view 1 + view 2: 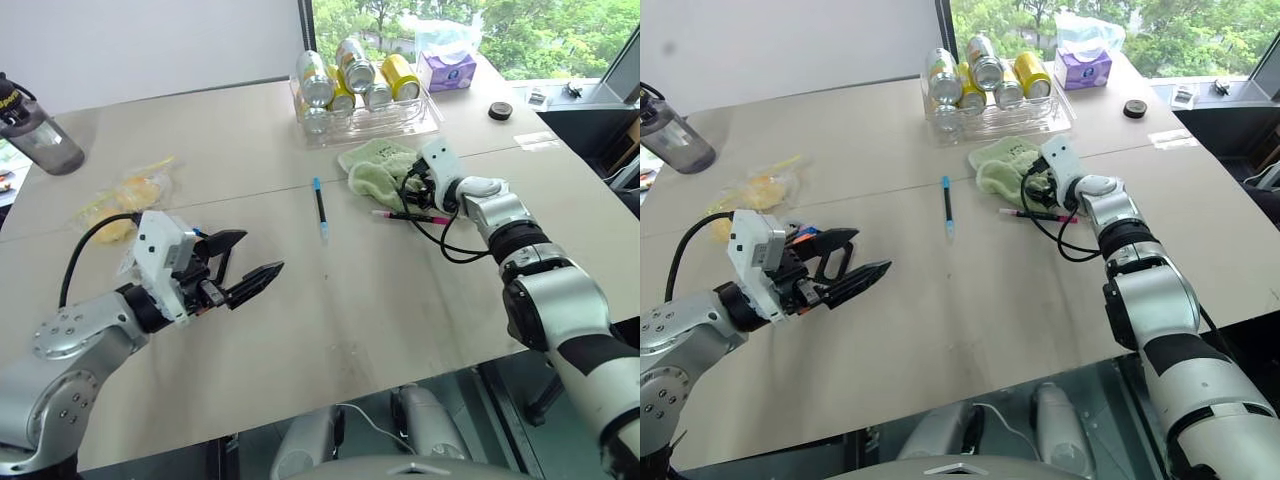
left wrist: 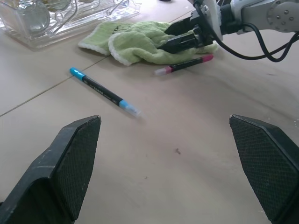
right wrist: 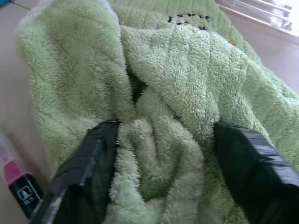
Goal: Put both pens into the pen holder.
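Blue-capped pen (image 1: pixel 320 209): loose on table (image 1: pixel 330 330), not stowed.
Pink pen (image 1: pixel 410 216): loose, 3 o'clock of it.
Right pincer (image 3: pixel 159 163): straddling green towel (image 3: pixel 187 70), not clenched.
Left pincer (image 1: pixel 240 268): released, empty.

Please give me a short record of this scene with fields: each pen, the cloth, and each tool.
blue pen: lying on the table, untouched
pink pen: lying on the table beside the green cloth
left tool: open, above the table, holding nothing
right tool: fingers either side of a cloth fold, closing not settled
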{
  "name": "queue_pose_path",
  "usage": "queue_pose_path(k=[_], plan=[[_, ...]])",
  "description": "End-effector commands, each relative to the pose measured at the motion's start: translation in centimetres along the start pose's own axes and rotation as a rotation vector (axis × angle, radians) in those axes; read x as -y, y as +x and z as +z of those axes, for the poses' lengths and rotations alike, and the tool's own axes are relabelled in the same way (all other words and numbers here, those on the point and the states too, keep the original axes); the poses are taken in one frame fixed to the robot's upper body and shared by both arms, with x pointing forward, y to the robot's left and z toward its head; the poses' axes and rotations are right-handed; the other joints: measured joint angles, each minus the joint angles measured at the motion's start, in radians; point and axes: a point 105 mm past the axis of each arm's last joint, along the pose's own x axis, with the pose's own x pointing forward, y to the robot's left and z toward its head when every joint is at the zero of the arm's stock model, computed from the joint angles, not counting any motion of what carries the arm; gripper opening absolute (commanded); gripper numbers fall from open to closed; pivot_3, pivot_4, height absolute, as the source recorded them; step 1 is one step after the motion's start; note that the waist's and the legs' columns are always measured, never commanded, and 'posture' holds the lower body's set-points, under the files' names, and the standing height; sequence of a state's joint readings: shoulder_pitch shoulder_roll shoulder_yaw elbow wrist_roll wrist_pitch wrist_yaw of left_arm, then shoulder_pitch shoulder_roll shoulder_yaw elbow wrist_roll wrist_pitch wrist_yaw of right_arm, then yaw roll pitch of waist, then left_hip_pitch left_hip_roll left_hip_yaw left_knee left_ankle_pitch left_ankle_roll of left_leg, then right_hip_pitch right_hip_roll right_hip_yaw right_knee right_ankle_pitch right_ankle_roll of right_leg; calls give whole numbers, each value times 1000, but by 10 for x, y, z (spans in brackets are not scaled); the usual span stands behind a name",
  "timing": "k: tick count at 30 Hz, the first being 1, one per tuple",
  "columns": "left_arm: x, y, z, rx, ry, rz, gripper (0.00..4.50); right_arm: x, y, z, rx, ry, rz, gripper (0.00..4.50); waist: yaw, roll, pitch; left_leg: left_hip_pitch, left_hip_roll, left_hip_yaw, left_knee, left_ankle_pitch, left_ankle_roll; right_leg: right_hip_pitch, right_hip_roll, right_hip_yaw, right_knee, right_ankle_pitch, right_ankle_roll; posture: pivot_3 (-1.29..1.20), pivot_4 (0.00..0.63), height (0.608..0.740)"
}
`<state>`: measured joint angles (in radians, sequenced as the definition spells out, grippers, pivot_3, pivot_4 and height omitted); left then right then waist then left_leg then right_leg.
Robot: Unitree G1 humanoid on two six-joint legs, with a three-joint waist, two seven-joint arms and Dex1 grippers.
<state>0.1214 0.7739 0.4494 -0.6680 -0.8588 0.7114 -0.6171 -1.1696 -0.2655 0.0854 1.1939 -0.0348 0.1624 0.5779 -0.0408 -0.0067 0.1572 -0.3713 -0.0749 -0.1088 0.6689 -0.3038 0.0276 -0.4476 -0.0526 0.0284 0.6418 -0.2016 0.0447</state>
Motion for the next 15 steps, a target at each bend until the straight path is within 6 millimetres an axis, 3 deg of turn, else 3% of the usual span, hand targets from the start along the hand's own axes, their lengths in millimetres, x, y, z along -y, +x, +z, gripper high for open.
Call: queue_pose_path(k=[1,5,6,10,15], plan=[[4,-2,9,26,32,12,4500,6,-2,12,25,-3,-19,1943,0,0,0,0,0,0,0,0,0,0,0,0,0,0,0,0,150,739],[0,0,8,22,41,33,4500,7,-4,18,63,-17,-13,242,-1,0,0,0,0,0,0,0,0,0,0,0,1,0,0,0,150,739],[-2,1,7,17,47,40,4500,8,-5,21,79,-18,-10,47,-1,0,0,0,0,0,0,0,0,0,0,0,1,0,0,0,150,739],[-4,4,8,12,63,39,4500,26,-16,35,147,-26,-68,47,0,0,0,0,0,1,0,0,0,0,0,0,1,0,0,0,150,739],[-7,10,15,30,84,19,4500,65,-51,66,278,-25,-172,47,1,1,1,0,0,0,0,0,0,0,0,0,0,0,0,0,150,739]])
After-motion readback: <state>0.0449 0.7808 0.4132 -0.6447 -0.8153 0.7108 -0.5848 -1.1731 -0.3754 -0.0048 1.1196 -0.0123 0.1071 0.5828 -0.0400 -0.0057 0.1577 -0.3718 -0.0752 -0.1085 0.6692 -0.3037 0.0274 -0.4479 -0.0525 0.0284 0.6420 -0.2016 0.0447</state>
